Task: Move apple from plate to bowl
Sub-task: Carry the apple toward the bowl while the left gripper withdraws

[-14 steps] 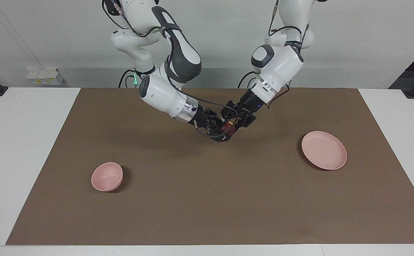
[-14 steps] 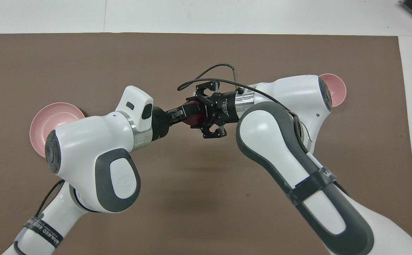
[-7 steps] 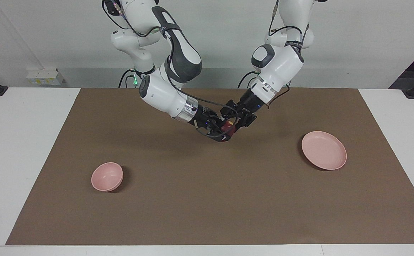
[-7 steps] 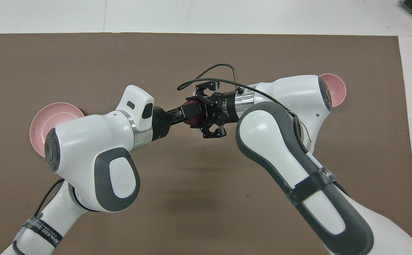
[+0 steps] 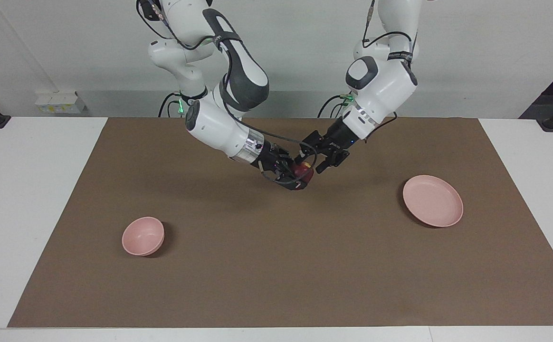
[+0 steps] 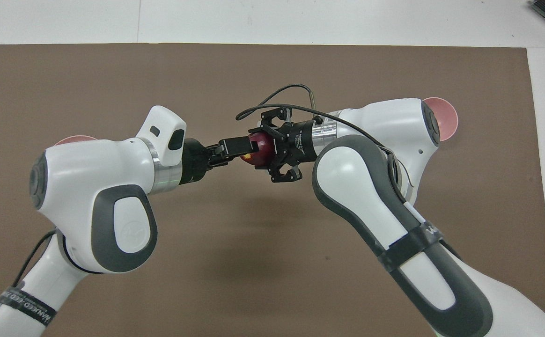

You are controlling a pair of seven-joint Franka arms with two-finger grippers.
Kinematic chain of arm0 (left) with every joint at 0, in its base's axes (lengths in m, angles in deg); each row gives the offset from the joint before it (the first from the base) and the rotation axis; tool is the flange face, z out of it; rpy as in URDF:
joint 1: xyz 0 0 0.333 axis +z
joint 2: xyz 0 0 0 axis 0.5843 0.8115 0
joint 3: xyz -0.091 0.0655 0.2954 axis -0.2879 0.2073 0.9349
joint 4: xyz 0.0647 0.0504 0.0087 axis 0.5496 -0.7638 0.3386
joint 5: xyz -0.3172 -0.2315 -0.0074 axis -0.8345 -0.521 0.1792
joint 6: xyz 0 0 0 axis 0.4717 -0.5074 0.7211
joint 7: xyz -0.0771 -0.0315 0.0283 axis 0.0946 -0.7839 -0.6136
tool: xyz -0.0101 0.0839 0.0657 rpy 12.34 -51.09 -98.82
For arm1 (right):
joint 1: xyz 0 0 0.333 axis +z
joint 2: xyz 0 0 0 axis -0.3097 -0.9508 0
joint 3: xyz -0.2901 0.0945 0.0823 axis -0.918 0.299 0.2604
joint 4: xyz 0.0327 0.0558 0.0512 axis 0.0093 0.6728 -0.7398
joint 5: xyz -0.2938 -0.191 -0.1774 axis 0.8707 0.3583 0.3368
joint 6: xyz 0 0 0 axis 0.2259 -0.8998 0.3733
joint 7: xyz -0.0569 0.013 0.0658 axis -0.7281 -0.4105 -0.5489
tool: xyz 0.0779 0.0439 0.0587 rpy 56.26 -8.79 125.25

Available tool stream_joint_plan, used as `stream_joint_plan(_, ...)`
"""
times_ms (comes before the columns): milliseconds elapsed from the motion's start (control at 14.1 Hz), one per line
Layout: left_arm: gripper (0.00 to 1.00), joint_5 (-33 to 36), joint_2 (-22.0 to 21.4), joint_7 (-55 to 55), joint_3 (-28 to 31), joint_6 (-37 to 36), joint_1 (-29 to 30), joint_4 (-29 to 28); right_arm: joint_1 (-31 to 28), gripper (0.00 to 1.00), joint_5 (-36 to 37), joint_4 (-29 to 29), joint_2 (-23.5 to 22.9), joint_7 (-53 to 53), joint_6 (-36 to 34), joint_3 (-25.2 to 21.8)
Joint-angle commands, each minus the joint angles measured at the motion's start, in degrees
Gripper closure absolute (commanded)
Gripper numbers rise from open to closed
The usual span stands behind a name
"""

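My right gripper (image 5: 300, 176) (image 6: 262, 150) hangs in the air over the middle of the brown mat (image 5: 276, 266), and its fingers are clenched on the apple (image 5: 303, 171) (image 6: 257, 152), one on each side of the dark red fruit. The apple is off the table, held up between my two grippers, with its yellowish patch turned toward my left gripper (image 5: 314, 161) (image 6: 240, 147). That gripper comes in from the other end and sits just beside the apple, over the same middle stretch of the mat. In the facing view its two fingers stand spread apart, released, with their tips close to the fruit; I cannot tell whether one of them touches the skin. From overhead one dark finger of my left gripper overlaps the edge of the apple. The plate (image 5: 432, 200) (image 6: 73, 139) lies flat on the mat toward my left arm's end of the table (image 5: 29, 190), with nothing on it, and from overhead my left arm covers most of it. The bowl (image 5: 142, 236) (image 6: 445, 119) stands upright on the mat toward my right arm's end, a little farther from me than the plate, with nothing in it; my right arm hides part of it from overhead. The apple is well apart from both the plate and the bowl, roughly between them.
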Motion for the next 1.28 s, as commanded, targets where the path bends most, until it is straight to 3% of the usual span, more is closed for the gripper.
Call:
stream_joint_plan(0, 0.00, 6.42, -2.94, 0.05, 5.30, -10.07, -0.12, -0.32, -0.55, 1.00, 6.75, 1.33, 0.28, -0.18, 1.06, -0.26)
stream_joint_plan(213, 0.00, 19.15, -3.82, -0.04, 9.61, -17.99, -0.12, -0.06, -2.22, 1.00, 18.61, 1.34, -0.24, -1.24, 2.81, -0.35)
stream_joint_plan(427, 0.00, 31.47, -3.82, -0.04, 13.03, -20.21, -0.12, 0.12, -4.76, 1.00, 28.37, 1.25, -1.03, -0.10, 4.05, -0.35)
stream_joint_plan(640, 0.00, 44.38, -2.77, -3.54, 17.96, -20.21, -0.12, 2.48, -5.99, 1.00, 51.45, 1.07, -1.30, 3.42, 3.96, -0.35)
stream_joint_plan(854, 0.00, 46.71, -1.36, -9.17, 22.61, -21.60, -0.20, 7.74, -6.88, 1.00, 57.65, 1.16, -1.39, 7.09, 4.05, -0.52)
stream_joint_plan(1209, 0.00, 47.76, 0.04, -17.60, 26.75, -43.63, -0.20, 27.50, -10.21, 1.00, 70.49, 1.16, -1.56, 11.32, 4.58, -0.44)
